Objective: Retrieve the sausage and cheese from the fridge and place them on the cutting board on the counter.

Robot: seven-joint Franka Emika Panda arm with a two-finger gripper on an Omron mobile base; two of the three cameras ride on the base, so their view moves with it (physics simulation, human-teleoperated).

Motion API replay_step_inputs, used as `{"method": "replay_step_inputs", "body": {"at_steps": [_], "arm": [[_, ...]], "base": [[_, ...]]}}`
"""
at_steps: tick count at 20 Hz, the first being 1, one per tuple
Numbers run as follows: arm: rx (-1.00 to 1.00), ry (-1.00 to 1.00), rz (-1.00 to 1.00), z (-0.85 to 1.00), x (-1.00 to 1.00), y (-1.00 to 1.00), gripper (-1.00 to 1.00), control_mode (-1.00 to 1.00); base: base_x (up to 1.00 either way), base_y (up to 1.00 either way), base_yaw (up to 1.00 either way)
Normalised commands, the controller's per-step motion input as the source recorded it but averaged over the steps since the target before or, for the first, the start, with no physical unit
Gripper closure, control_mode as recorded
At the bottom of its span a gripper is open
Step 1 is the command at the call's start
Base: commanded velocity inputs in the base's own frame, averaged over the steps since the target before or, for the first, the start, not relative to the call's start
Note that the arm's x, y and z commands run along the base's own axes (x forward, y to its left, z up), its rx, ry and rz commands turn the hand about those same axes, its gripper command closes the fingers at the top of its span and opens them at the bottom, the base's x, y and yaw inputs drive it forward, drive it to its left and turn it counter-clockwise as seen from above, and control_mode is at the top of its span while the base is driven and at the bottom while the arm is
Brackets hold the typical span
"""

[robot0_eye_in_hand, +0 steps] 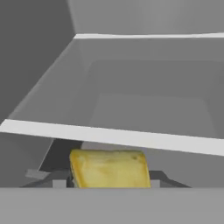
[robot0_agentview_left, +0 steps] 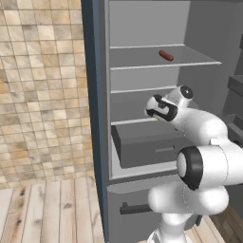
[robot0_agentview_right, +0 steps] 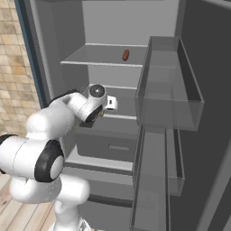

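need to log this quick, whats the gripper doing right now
gripper: closed on the small pale yellow cheese block, inside the open grey fridge.

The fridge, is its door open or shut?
Open. The fridge shows its grey shelves inside, with the sausage lying on one, and the door swings out to the right.

Shelf edge (robot0_eye_in_hand: 113,136) crosses just above the cheese (robot0_eye_in_hand: 109,168); open fridge (robot0_agentview_left: 142,28) space beyond.
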Motion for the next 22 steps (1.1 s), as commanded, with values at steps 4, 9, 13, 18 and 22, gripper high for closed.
{"method": "replay_step_inputs", "body": {"at_steps": [4,9,13,18,22], "arm": [[0.00,0.00,-0.08,0.68,-0.94,0.14,1.00,-1.00],[0.00,0.00,-0.16,0.24,-1.00,0.01,1.00,-1.00],[0.00,0.00,-0.10,0.40,-0.93,0.01,1.00,-1.00],[0.02,0.00,-0.05,0.50,-0.80,0.05,1.00,-1.00],[0.04,0.00,0.00,0.38,-0.85,0.00,1.00,-1.00]], "base": [[0.00,0.00,0.00],[0.00,0.00,0.00],[0.00,0.00,0.00],[0.00,0.00,0.00],[0.00,0.00,0.00]]}}
